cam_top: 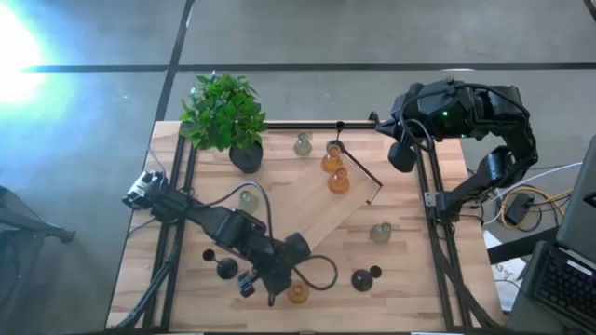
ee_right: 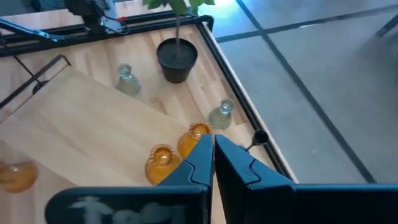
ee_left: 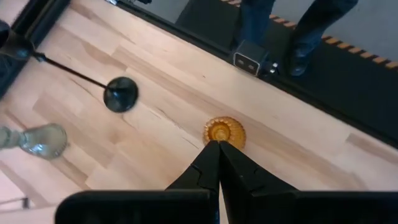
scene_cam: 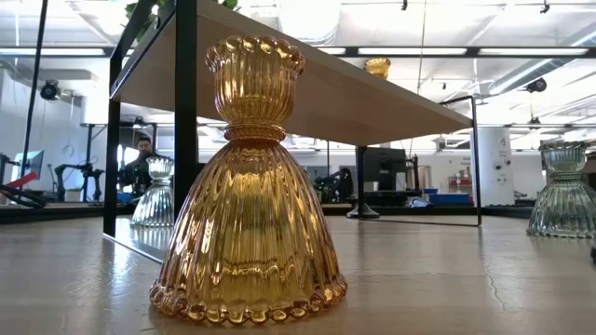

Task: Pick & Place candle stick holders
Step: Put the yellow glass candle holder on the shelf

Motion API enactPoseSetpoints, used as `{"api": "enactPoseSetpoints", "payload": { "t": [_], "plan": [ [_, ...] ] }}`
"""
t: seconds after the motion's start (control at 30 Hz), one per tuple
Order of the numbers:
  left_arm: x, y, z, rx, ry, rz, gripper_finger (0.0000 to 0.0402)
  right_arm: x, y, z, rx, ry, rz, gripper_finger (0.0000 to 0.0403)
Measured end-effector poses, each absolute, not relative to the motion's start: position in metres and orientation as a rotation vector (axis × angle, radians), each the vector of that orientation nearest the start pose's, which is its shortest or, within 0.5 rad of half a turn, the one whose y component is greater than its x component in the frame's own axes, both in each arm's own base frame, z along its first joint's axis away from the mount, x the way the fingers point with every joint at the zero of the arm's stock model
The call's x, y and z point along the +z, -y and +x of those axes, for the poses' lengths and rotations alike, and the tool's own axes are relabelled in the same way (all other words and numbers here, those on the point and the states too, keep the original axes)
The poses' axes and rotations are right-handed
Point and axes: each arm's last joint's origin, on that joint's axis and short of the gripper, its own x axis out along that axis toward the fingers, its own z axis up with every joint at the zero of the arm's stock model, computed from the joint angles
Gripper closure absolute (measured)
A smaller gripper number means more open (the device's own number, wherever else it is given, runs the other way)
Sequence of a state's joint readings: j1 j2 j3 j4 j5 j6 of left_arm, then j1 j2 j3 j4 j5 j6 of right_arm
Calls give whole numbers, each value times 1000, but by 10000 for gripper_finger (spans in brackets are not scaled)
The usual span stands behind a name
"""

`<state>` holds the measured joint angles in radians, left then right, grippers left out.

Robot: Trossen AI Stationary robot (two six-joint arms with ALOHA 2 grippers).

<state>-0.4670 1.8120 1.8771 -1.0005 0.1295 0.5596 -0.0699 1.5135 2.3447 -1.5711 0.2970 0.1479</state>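
Amber glass candle stick holder [cam_top: 298, 293] standing upright on the table [cam_top: 410, 279] near its front edge, directly before the left gripper [cam_top: 279, 282], whose fingers are pressed together and hold nothing; the step in hand is apparently the approach, and the next move calls for spreading the fingers around the holder's narrow waist. Right gripper [ee_right: 213, 149], also shut and empty, waits above the table's far right corner. The low view shows the holder's ribbed skirt and beaded rim; the high view shows two amber holders [cam_top: 335, 169] on the raised board [cam_top: 317, 209], the potted plant [cam_top: 223, 112] and a black stemmed holder [cam_top: 365, 277]
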Motion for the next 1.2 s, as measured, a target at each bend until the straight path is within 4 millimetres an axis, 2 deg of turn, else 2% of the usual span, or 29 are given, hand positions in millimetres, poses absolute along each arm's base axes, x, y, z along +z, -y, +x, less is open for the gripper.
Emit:
{"api": "enactPoseSetpoints", "payload": {
  "t": [0.3,0.77,1.03,1.2],
  "plan": [
    [346,178,345,-799,-734,684,386,523,33,196,-443,-726,40,394],
    [309,194,351,-835,-656,666,281,516,49,208,-484,-774,24,394],
    [292,198,347,-795,-701,720,236,514,51,212,-481,-791,12,394],
    [291,202,345,-789,-692,730,222,515,50,209,-491,-775,35,394]
  ]
}}
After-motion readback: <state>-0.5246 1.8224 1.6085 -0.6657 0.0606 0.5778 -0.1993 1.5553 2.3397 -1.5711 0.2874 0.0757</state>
